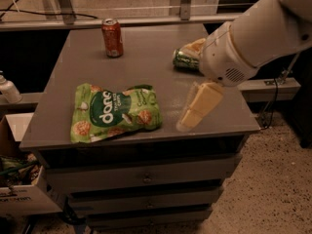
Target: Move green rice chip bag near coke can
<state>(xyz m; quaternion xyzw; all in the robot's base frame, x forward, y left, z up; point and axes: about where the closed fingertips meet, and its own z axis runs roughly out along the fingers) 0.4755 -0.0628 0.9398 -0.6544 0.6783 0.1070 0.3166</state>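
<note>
Far to the left of the pincer, off the worktop, a white bottle [8, 88] stands on a low ledge, with a cardboard box [19, 199] on the floor below it. The grey worktop [58, 89] tops a set of drawers [146, 177].

The green rice chip bag [115, 112] lies flat to the left of the pincer, and only a narrow strip of bare surface separates them. The bag's lower left corner sits close to the front edge. The coke can [112, 37] stands upright farther back and to the left of the pincer, near the far edge. It is well apart from the bag, with open grey surface between the two.

The pincer [186, 84] hangs over the right part of the worktop, spread wide and holding nothing. Its lower finger [201, 105] reaches towards the front right edge. Its upper finger [194, 46] is just beside a green can [184, 60], which lies on its side and is partly hidden by the white arm [253, 38].

Right of the pincer, past the worktop's edge, a cable [274, 94] hangs above speckled floor [273, 189].
</note>
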